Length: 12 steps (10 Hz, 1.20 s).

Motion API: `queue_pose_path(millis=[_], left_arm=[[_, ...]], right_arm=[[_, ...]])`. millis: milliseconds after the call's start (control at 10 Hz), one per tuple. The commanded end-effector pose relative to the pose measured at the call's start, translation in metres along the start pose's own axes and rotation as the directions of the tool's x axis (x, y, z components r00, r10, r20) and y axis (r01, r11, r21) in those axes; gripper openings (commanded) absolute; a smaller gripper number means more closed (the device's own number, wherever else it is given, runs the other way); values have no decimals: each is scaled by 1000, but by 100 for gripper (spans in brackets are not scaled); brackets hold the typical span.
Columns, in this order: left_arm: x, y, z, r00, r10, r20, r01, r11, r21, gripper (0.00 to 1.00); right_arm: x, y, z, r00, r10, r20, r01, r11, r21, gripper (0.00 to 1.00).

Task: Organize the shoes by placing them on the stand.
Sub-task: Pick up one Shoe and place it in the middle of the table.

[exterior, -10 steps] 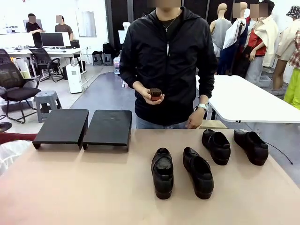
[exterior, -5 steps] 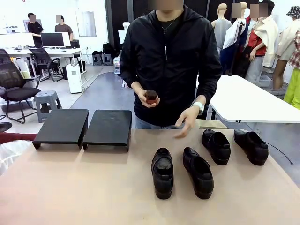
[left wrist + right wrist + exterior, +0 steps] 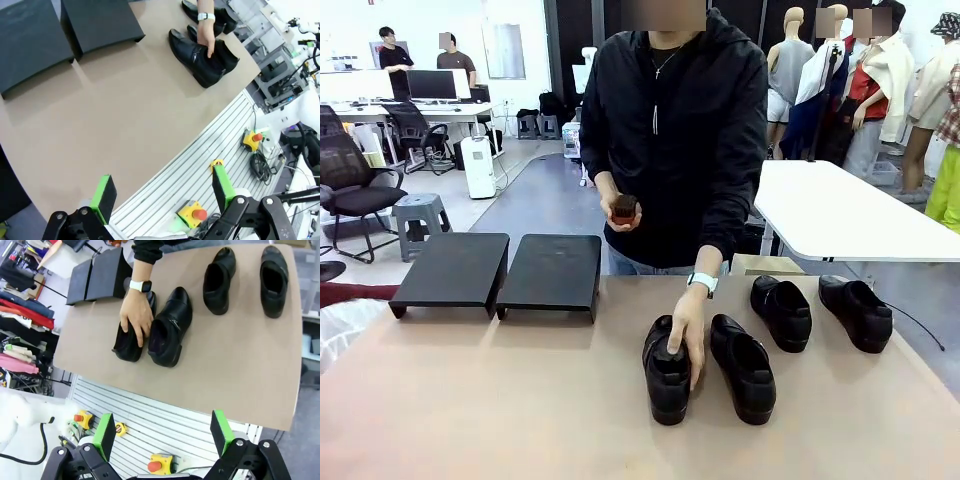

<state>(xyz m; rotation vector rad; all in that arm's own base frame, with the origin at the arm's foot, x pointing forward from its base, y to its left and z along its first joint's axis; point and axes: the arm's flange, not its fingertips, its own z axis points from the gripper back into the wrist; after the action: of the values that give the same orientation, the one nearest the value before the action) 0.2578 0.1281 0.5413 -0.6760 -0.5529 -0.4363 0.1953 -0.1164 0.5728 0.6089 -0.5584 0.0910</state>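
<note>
Four glossy black shoes lie on the tan table. In the front view the left-most shoe (image 3: 666, 385) has a person's hand (image 3: 688, 335) resting on its side. A second shoe (image 3: 743, 367) lies just right of it. Two more shoes (image 3: 782, 312) (image 3: 857, 312) sit farther back on the right. The stand is two matte black sections (image 3: 453, 270) (image 3: 552, 272) side by side at the far left, with bare tops. My left gripper (image 3: 163, 192) hangs open high over the table's near edge. My right gripper (image 3: 162, 432) is open too, well above the shoes (image 3: 170, 325).
The person stands at the far side of the table (image 3: 500, 400) and holds a small brown object (image 3: 624, 208) in the other hand. A thin dark cable (image 3: 918, 325) lies by the right edge. A white table (image 3: 850, 215) stands behind on the right.
The person's hand came forward from their side and down onto the left-most shoe, and they leaned in. Both grippers stayed open and still.
</note>
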Motion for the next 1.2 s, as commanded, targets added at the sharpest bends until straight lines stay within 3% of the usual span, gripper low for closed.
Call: queue_pose_path(millis=[0,100,200,300,400,700,800,1000,1100], left_arm=[[1,1,2,1000,-18,7,18,1000,-19,100],[1,1,2,1000,-18,7,18,1000,-19,100],[1,1,2,1000,-18,7,18,1000,-19,100],[1,1,2,1000,-18,7,18,1000,-19,100],[1,1,2,1000,-18,7,18,1000,-19,100],[1,1,2,1000,-18,7,18,1000,-19,100],[1,1,2,1000,-18,7,18,1000,-19,100],[1,1,2,1000,-18,7,18,1000,-19,100],[1,1,2,1000,-18,7,18,1000,-19,100]], right_arm=[[-2,-1,3,1000,25,8,-25,999,24,100],[0,0,0,1000,0,0,0,1000,0,100],[24,17,-23,998,-20,-65,11,990,-141,100],[65,35,-64,988,-20,-156,-21,966,-258,100],[104,41,-106,951,-29,-306,-62,957,-283,100],[149,55,-174,963,-124,-238,-15,861,-509,100],[137,67,-169,954,-73,-291,-64,899,-434,100],[131,59,-189,962,-68,-266,-53,905,-422,100],[145,60,-194,959,-71,-276,-62,894,-444,100]])
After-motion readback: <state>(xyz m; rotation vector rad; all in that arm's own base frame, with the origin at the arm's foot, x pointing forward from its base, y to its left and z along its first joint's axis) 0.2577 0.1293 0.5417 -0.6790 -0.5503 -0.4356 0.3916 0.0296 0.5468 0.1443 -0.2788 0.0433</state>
